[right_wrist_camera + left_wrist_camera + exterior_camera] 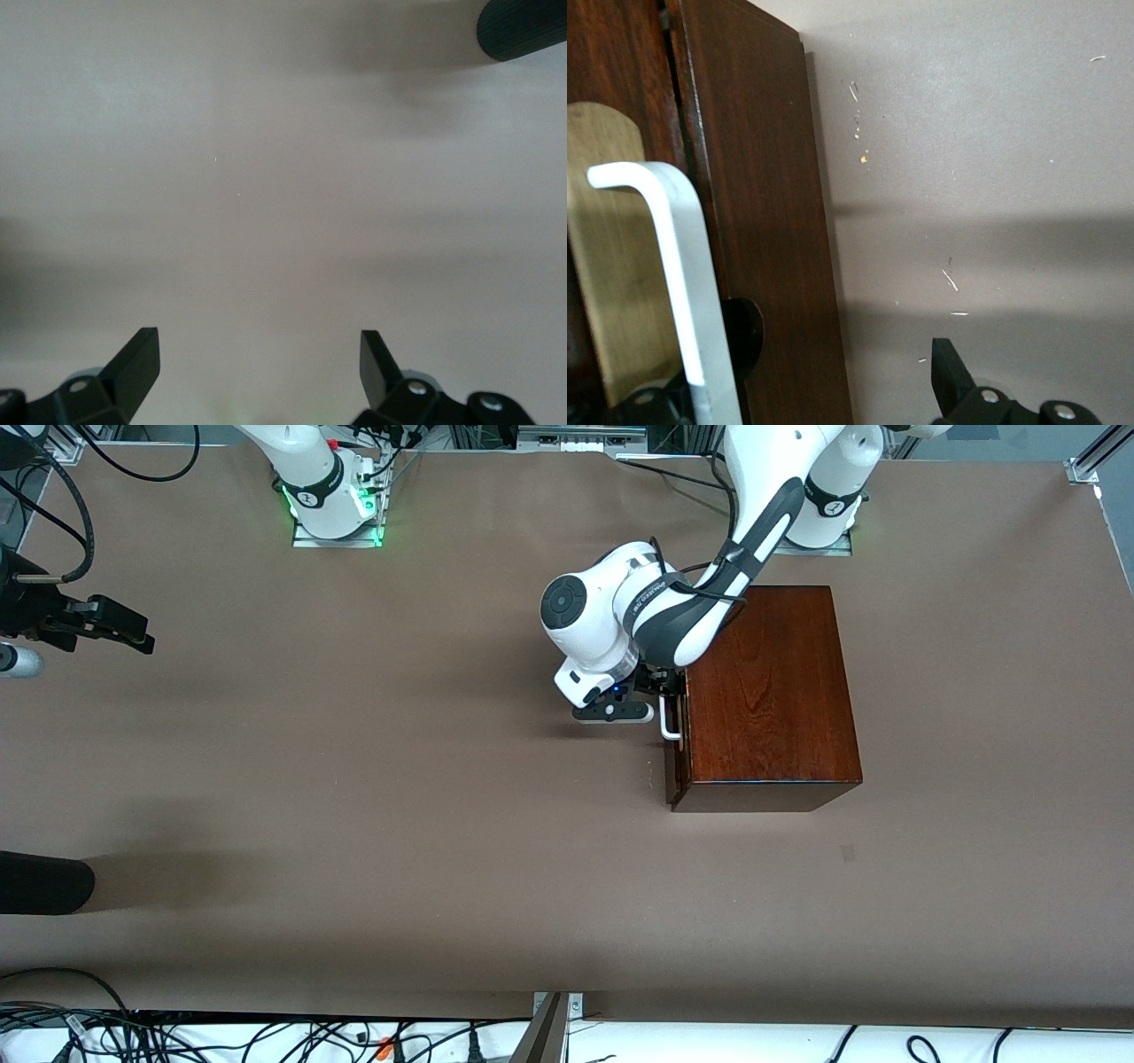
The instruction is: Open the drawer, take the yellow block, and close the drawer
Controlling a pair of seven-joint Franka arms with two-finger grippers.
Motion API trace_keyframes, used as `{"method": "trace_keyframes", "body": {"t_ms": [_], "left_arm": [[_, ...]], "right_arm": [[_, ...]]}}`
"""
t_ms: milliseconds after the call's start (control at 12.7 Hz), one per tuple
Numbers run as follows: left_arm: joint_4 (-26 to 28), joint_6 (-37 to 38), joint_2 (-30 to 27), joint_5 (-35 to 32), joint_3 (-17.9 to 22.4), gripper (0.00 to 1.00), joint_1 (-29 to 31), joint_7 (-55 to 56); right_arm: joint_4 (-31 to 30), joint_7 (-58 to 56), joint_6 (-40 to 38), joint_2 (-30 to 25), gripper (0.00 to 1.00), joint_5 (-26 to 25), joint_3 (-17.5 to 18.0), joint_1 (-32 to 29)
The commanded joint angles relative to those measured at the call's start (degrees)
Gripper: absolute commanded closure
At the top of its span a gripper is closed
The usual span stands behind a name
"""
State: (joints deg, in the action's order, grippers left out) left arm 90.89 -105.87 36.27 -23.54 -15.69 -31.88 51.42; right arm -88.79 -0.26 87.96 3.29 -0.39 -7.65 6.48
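The drawer (676,753) sits in the dark mahogany box (766,691), its front flush or nearly flush with the box. Its white bar handle (671,724) (682,266) points toward the right arm's end of the table. My left gripper (663,687) (802,390) is at the handle and open. The bar stands between the fingers, close to one finger (651,403), and the other finger (950,372) is far off over the table. The yellow block is hidden. My right gripper (106,624) (259,363) waits open over bare table at the right arm's end.
A black rounded object (44,881) (523,27) lies at the table edge at the right arm's end, nearer the front camera than my right gripper. Brown tabletop (399,779) spreads between that object and the box. Cables run along the front edge.
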Motion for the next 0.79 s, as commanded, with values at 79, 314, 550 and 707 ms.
{"method": "trace_keyframes", "body": {"t_ms": [79,314,550,707], "left_arm": [[0.08,-4.69,1.0,-1.51,-0.13,0.0,-0.28,1.41],[-0.18,-7.67,1.35,-1.42,-0.22,0.0,-0.72,2.02],[-0.62,-11.45,2.49,-1.34,-0.3,0.0,-1.69,4.04],[-0.97,-12.96,2.67,-0.72,-0.3,0.0,-1.69,4.39]], "right_arm": [[-1.12,0.18,0.46,-1.09,0.0,-0.49,0.26,-0.24],[-1.12,0.18,0.46,-1.09,0.0,-0.49,0.26,-0.24],[-1.12,0.18,0.46,-1.09,0.0,-0.57,0.26,-0.24],[-1.12,0.09,0.46,-1.09,0.0,-0.57,0.26,-0.24]]}}
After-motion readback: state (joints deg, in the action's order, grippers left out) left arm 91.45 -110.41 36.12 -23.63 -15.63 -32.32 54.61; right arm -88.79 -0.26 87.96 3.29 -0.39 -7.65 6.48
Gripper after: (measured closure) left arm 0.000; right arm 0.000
